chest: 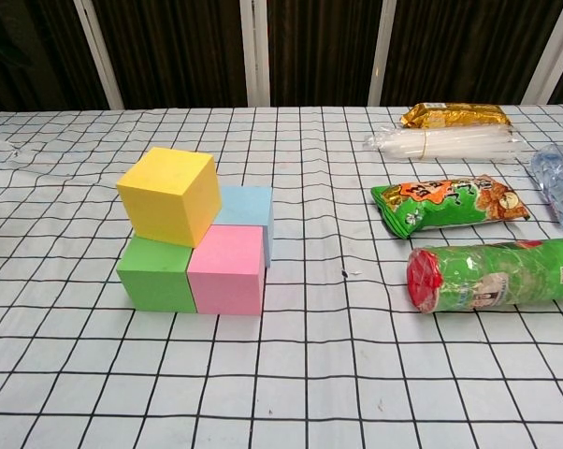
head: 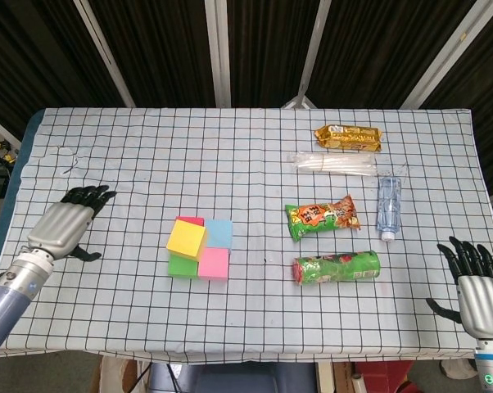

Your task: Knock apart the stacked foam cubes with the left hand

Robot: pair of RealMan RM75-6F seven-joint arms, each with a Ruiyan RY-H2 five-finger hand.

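Observation:
A yellow foam cube (head: pixel 187 238) (chest: pixel 168 195) sits on top of a block of cubes: green (chest: pixel 154 275), pink (head: pixel 214 264) (chest: pixel 227 271), light blue (head: pixel 220 232) (chest: pixel 247 213) and a red one (head: pixel 191 220) showing only in the head view. My left hand (head: pixel 66 223) hovers over the table's left side, well left of the stack, fingers apart and empty. My right hand (head: pixel 477 288) is at the table's front right corner, open, holding nothing. Only the left hand's fingertips show in the chest view.
Right of the stack lie a green snack bag (head: pixel 322 216) (chest: pixel 450 204), a green tube with a red cap (head: pixel 336 267) (chest: pixel 492 276), a water bottle (head: pixel 388 205), a clear pack (head: pixel 335 164) and a gold packet (head: pixel 349 137). A checked cloth (head: pixel 132 164) covers the table.

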